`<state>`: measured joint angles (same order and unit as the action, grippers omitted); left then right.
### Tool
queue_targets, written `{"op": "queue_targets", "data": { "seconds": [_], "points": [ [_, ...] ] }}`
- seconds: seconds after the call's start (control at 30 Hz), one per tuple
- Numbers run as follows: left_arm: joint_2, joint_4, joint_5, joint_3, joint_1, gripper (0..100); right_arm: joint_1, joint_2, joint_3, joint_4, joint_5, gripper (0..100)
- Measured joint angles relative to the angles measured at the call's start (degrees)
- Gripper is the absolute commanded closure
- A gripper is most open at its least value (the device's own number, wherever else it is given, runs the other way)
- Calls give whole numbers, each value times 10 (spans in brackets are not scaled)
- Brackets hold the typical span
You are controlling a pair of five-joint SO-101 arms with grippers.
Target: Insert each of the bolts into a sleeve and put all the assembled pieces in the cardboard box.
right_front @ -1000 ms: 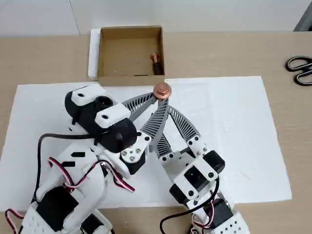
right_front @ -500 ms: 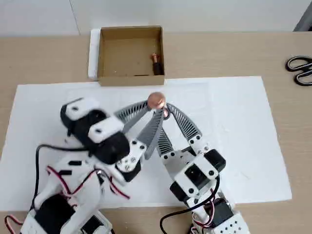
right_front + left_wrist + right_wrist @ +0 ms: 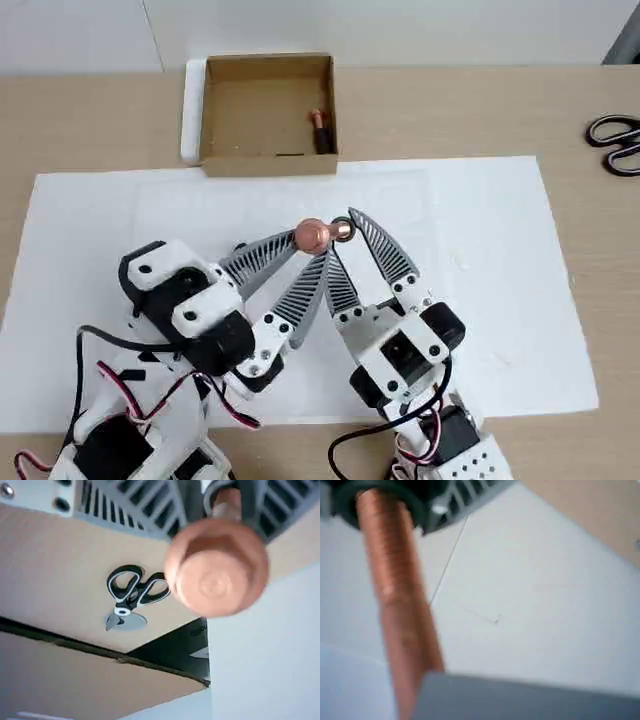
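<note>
The bolt (image 3: 312, 235) is hanging in the air above the middle of the white sheet (image 3: 480, 280), short of the cardboard box (image 3: 255, 110). Its copper head is pointing toward the left arm and its threaded shank is running into the dark sleeve (image 3: 344, 229) just beside it. The left gripper (image 3: 305, 243) is clenching the bolt at the head end. The right gripper (image 3: 340, 238) is pinching the sleeve between its fingertips, so the two sets of fingers are crossing close together over the sheet. In the right wrist view the shank is showing inside the ring of the sleeve. In the left wrist view a short stretch of shank is showing between head and sleeve, so the bolt is probably not yet fully seated.

The step in hand appears to be the insertion itself, with the two parts being mated in mid-air. The next move is likely calling for the two arms to be keeping the shank and the bore in line while the head is being brought against the sleeve. After that one gripper would need to be letting go, so that the other can be carrying the joined pair to the box.

One assembled piece (image 3: 320, 130) is already lying against the box's right wall. The box is sitting on the table (image 3: 100, 110) at the sheet's far edge, and scissors (image 3: 615, 143) are lying well apart at the table's right side.
</note>
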<state>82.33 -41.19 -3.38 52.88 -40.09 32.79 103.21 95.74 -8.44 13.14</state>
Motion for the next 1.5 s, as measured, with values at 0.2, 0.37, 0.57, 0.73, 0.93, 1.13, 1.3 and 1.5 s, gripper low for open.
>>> {"op": "queue_targets", "data": {
  "seconds": [0.2,0.37,0.57,0.73,0.93,1.13,1.3,1.5],
  "points": [
    [-5,-14,27,3,-28,994,-1,1,0,-1,-2,994],
    [-4,-15,30,3,-27,994,-3,0,0,36,-1,994],
    [-2,-15,30,2,-27,994,-1,3,0,38,-1,994],
    [0,-15,30,2,-27,993,-1,1,0,40,-1,994],
    [6,9,29,-39,23,951,-2,1,0,43,-1,994],
    [5,16,30,-42,97,809,-2,1,0,43,-1,994],
    [6,10,30,-42,105,809,-2,1,0,43,-1,994],
    [6,-57,30,-40,125,809,-2,1,0,57,-1,994]
  ]
}}
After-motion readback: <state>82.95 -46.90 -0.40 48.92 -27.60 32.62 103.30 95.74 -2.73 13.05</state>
